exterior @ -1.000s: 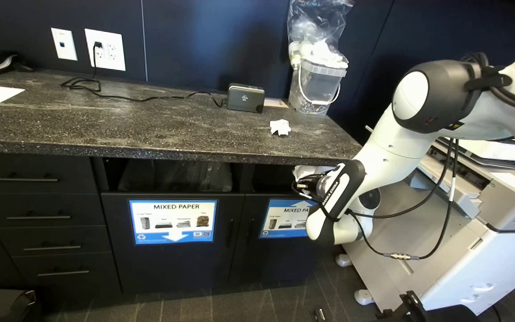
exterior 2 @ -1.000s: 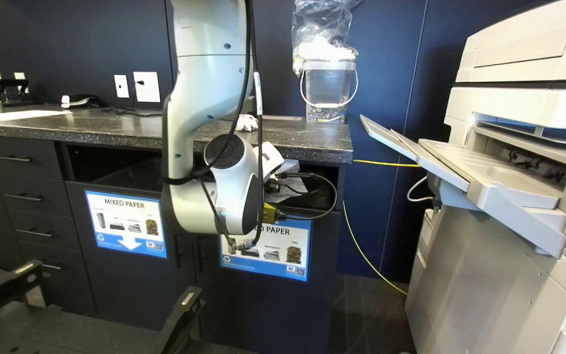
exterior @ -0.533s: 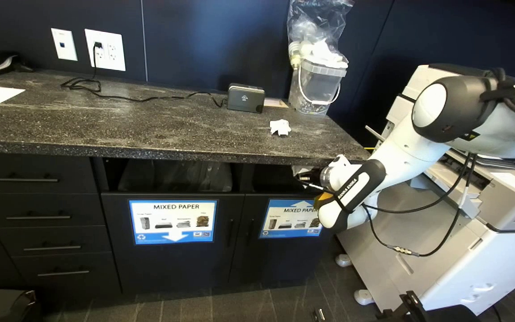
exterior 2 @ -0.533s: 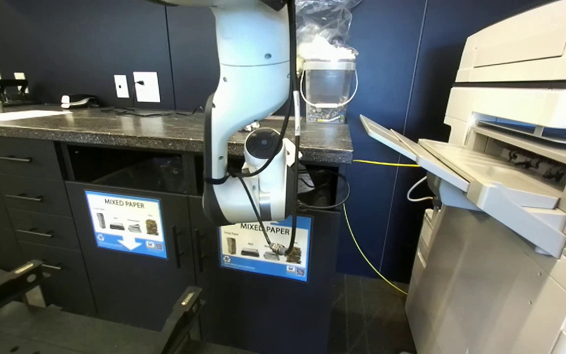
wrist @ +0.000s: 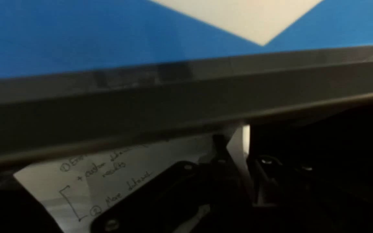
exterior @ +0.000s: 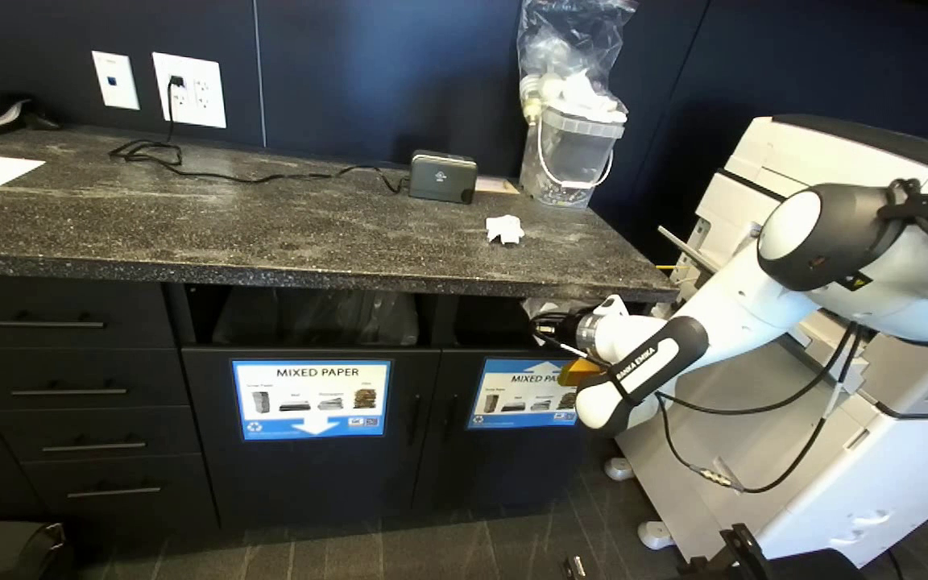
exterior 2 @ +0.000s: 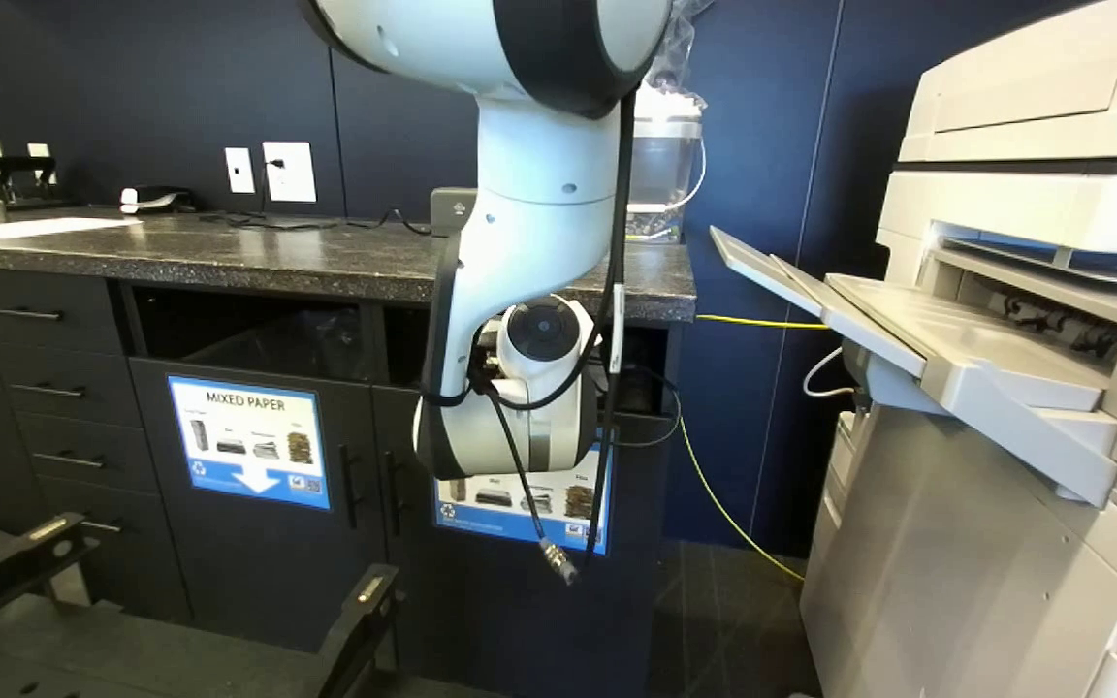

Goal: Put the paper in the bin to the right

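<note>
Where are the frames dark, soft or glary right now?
Wrist view: soft overall, nearly black at lower right, the paper only partly legible; in an exterior view, blue glow on the wall; in both exterior views, pale sheen on the countertop and a dark opening at the right bin.

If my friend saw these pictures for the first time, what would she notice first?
Probably the big white robot arm, with its end at the right-hand bin opening under the counter. Next, two blue-and-white MIXED PAPER signs on the cabinet doors. In the wrist view, handwritten paper shows at lower left.
</note>
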Action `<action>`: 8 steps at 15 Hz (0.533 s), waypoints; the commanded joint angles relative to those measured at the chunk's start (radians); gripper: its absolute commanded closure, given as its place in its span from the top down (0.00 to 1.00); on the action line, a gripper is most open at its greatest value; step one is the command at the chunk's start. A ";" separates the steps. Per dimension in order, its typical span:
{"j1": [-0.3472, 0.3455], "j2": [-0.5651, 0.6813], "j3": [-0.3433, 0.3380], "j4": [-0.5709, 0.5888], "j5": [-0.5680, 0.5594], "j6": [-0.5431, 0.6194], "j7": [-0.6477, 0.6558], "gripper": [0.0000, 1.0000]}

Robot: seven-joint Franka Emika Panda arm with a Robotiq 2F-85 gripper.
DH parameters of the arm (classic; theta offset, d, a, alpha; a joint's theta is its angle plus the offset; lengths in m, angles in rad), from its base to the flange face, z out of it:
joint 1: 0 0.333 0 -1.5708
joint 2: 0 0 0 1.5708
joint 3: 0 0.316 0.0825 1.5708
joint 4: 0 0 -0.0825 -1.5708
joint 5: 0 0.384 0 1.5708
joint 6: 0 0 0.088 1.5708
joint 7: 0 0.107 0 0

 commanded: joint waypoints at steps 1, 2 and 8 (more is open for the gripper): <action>-0.006 0.155 0.069 0.220 -0.022 -0.032 0.045 0.13; -0.007 0.172 0.082 0.244 -0.021 -0.043 0.046 0.13; 0.043 0.156 0.074 0.287 0.095 0.002 0.072 0.11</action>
